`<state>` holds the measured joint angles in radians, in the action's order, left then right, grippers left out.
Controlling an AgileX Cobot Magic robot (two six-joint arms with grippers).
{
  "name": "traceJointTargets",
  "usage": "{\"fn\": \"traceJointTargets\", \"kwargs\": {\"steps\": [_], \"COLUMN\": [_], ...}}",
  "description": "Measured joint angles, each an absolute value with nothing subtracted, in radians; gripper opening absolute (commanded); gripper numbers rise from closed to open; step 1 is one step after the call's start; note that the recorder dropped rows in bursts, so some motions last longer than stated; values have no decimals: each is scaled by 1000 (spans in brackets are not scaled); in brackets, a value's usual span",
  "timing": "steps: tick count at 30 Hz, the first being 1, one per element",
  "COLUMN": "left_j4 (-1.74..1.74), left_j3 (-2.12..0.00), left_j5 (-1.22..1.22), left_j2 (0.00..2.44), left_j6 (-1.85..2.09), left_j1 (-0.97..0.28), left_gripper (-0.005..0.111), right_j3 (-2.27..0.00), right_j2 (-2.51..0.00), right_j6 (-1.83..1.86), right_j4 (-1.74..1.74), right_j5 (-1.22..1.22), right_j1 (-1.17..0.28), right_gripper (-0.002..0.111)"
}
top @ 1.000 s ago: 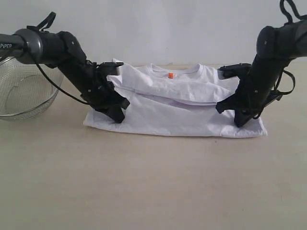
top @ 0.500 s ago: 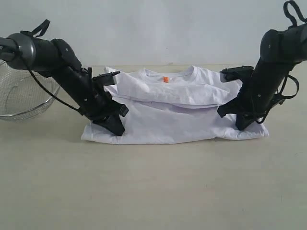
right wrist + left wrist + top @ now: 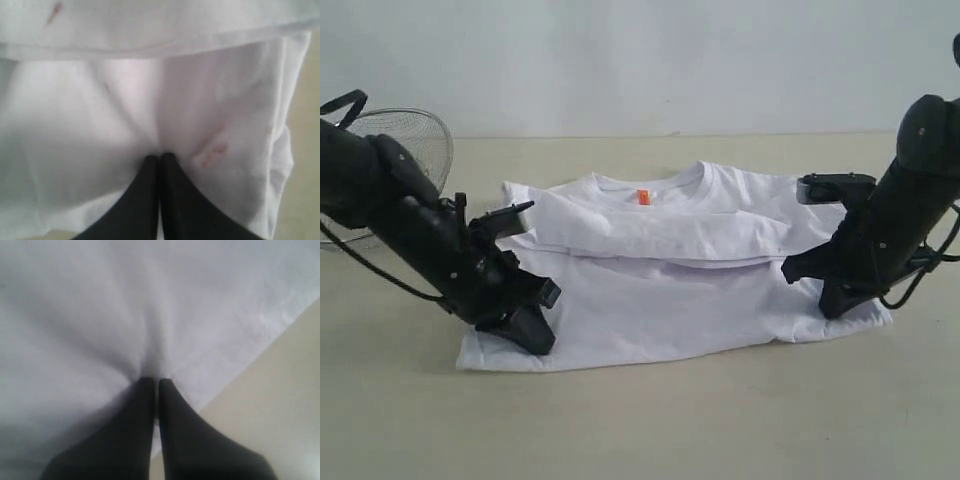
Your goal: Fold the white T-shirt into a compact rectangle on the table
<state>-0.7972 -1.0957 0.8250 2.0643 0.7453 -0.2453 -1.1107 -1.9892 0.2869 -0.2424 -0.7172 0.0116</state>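
At the far left edge of the table (image 3: 650, 430), a wire basket (image 3: 415, 135) is standing behind my left arm. My left claw (image 3: 525, 335) is pressing down on the near left corner of the white T-shirt (image 3: 660, 270), its fingers (image 3: 142, 410) closed together and pinching a pucker of cloth. The shirt is lying across the middle of the table, its upper part folded over the lower, the orange neck tag (image 3: 643, 197) facing up near the far edge. My right claw (image 3: 835, 300) is sitting at the shirt's near right corner, fingers (image 3: 172, 185) likewise closed tight, gripping a gather of fabric.
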Motion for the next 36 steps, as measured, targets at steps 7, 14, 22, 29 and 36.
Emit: {"fn": "traceJointTargets", "kwargs": {"steps": [7, 14, 22, 29, 36], "left_j4": [-977, -976, -960, -990, -1073], "left_j3": [-922, -811, -788, -815, -844], "left_j5": [844, 840, 795, 789, 782], "left_j2": [2020, 1962, 1878, 1792, 1800], "left_j6": [899, 911, 947, 966, 1015], "left_j1": [-244, -246, -249, -249, -258], "left_gripper": [5, 5, 5, 5, 5], "right_j3": [-944, -820, -793, -793, -793], "right_j2": [-1892, -1794, -1692, -1610, -1609], "right_j6": [287, 276, 271, 314, 511], "right_j4": [-291, -291, -275, -371, -586], "right_j5": [-649, -675, -696, -671, -569], "right_j1": [12, 10, 10, 0, -121], "right_gripper": [0, 0, 0, 0, 0]}}
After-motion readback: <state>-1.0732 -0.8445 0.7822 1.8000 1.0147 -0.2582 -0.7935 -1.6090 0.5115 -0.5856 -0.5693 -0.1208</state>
